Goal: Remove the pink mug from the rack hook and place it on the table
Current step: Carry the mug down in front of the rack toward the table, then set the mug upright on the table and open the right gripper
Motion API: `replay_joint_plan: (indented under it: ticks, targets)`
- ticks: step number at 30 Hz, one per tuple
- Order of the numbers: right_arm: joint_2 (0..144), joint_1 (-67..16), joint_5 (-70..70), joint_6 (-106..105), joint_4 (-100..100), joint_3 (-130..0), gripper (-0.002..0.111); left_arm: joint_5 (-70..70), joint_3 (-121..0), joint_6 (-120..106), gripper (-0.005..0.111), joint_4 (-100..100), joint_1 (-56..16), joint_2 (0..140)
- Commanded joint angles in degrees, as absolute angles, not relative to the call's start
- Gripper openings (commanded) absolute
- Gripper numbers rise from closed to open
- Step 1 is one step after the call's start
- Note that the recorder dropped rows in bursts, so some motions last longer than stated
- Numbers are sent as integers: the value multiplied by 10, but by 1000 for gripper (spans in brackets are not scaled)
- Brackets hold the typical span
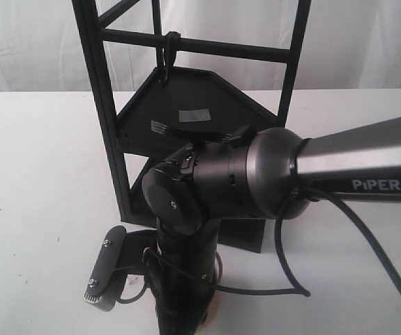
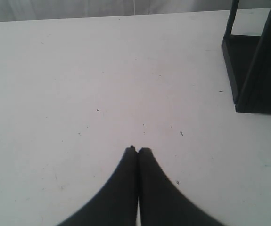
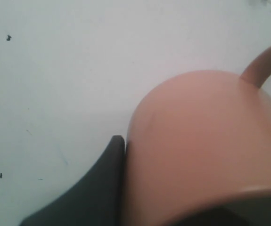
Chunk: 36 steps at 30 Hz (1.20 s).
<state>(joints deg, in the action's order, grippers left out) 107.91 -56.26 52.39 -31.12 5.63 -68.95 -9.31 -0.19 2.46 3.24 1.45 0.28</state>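
Right gripper: pinching the pink mug. In the right wrist view one dark finger lies flush against the mug's outer wall, just below the rim. The opposing finger is hidden by the mug body, so I am reading the grip from that one contact. The mug's thin loop handle sits on the side away from the visible finger.

Location of the mug: in the right gripper, over bare white counter, and off the rack hook. The base is out of sight, so I cannot tell whether it touches the counter or hangs just above it. In the exterior view the right arm bends down steeply in front of the rack and covers the mug almost entirely, so I cannot confirm its seating from there either.

The hook hangs from the crossbar high on the frame, well apart from the arm's wrist. A black cable loops from the arm through the air back to the gripper.

Left gripper: fingers pressed together, tips touching, nothing between them. It hovers over open counter, with the rack's base showing near it in the left wrist view. It does not show in the exterior view.
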Motion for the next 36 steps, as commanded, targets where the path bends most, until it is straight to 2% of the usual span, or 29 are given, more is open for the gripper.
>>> replay_joint_plan:
  ticks: [1, 6, 11, 13, 26, 36]
  targets:
    - [1076, -558, 522, -310, 57, -693, 0, -91, 0, 26, 0, 32, 16, 0]
    - [1076, -558, 522, -310, 65, -693, 1, -91, 0, 26, 0, 32, 16, 0]
    - [1076, -558, 524, -310, 64, -694, 27, -91, 0, 26, 0, 32, 16, 0]
    - [1072, -558, 524, -309, 64, -699, 32, -91, 0, 26, 0, 32, 16, 0]
    - [924, -559, 571, -264, 78, -702, 32, -91, 0, 26, 0, 32, 16, 0]
    - [737, -559, 565, -188, 102, -696, 28, -91, 0, 26, 0, 32, 16, 0]
